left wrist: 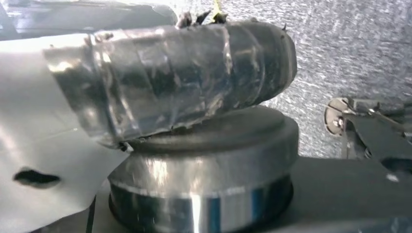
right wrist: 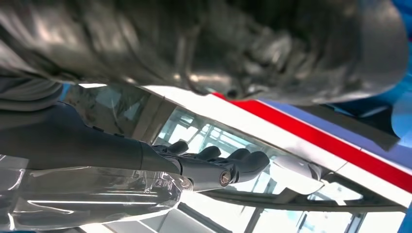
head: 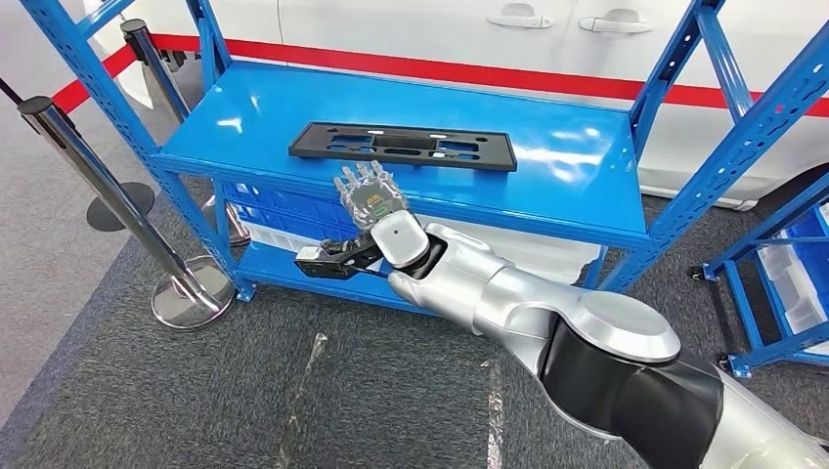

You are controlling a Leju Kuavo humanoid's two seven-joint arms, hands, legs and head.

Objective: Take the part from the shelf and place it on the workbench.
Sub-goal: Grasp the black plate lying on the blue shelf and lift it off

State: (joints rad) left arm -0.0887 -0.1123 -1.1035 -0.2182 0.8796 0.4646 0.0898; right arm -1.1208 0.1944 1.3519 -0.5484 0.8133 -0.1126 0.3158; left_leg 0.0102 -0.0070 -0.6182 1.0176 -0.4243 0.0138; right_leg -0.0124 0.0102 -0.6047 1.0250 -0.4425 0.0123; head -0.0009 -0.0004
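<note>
The part (head: 403, 146) is a long flat black plastic panel with cut-outs, lying flat on the top board of the blue shelf (head: 577, 186), towards its middle. My right hand (head: 370, 198) reaches in from the lower right and hovers at the shelf's front edge, just short of the part. Its fingers point up and apart, and it holds nothing. In the right wrist view the dark fingers (right wrist: 214, 165) are stretched out with nothing between them. My left hand (left wrist: 184, 77) appears as a tape-wrapped grey shape close to its wrist camera; how its fingers lie is hidden.
Two chrome stanchion posts (head: 88, 166) with round bases (head: 193, 291) stand left of the shelf. A white car (head: 440, 29) with a red stripe is behind it. A second blue rack (head: 782, 274) with bins stands at the right. Bins sit on the lower shelf board (head: 283, 234).
</note>
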